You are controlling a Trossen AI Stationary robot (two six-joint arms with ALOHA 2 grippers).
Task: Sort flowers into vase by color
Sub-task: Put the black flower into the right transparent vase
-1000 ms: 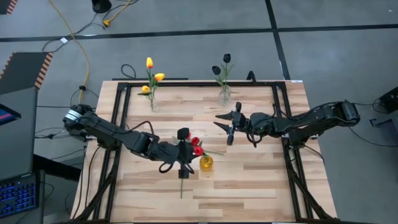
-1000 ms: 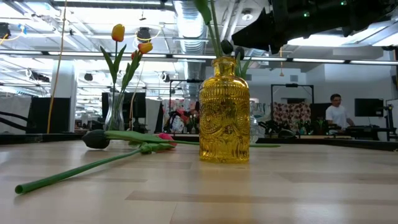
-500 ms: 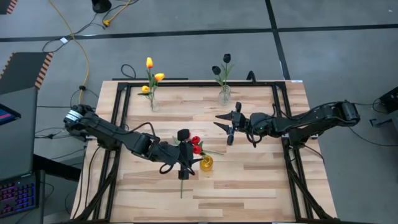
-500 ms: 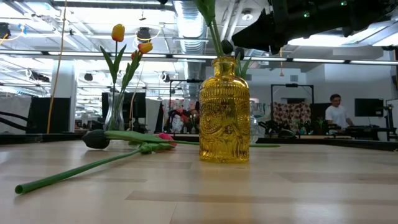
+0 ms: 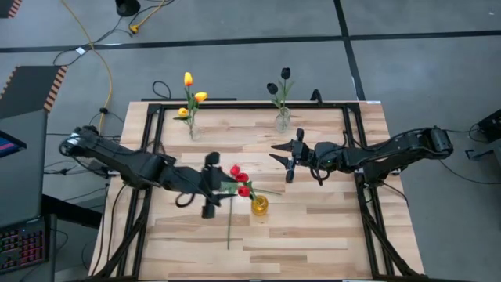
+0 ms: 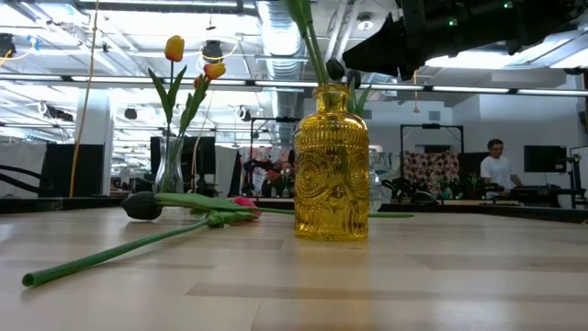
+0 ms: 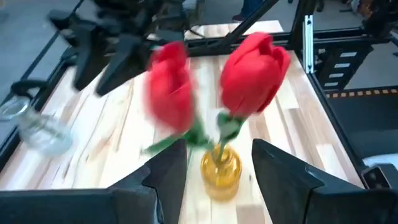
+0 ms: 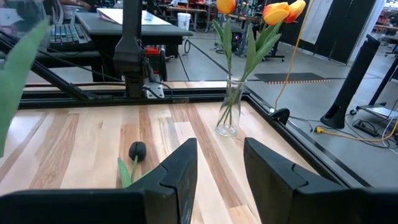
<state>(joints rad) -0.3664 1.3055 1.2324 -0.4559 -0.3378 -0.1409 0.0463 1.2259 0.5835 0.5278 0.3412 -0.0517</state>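
Two red tulips (image 5: 239,180) stand in the yellow glass vase (image 5: 259,205); in the left wrist view their heads (image 7: 255,74) rise just beyond my fingers. My left gripper (image 7: 221,186) (image 5: 213,186) is open, left of the vase, with nothing between its fingers. My right gripper (image 5: 280,157) hovers open over mid-table. A black tulip (image 8: 137,150) lies on the table. Another green stem (image 5: 229,227) lies near the vase. Yellow-orange tulips (image 5: 192,90) and black tulips (image 5: 279,82) stand in clear vases at the far edge.
A black metal frame (image 5: 149,141) runs along the table's left, far and right sides. The two clear vases (image 5: 192,130) (image 5: 282,119) stand by the far rail. Bare wood (image 5: 329,227) lies to the right of the yellow vase. A person (image 6: 497,165) stands far off in the room.
My left gripper has let go of a red tulip and drawn back toward the table's left edge, rising a little. The tulip stays in the yellow vase; its head has swung leftward and is still swaying.
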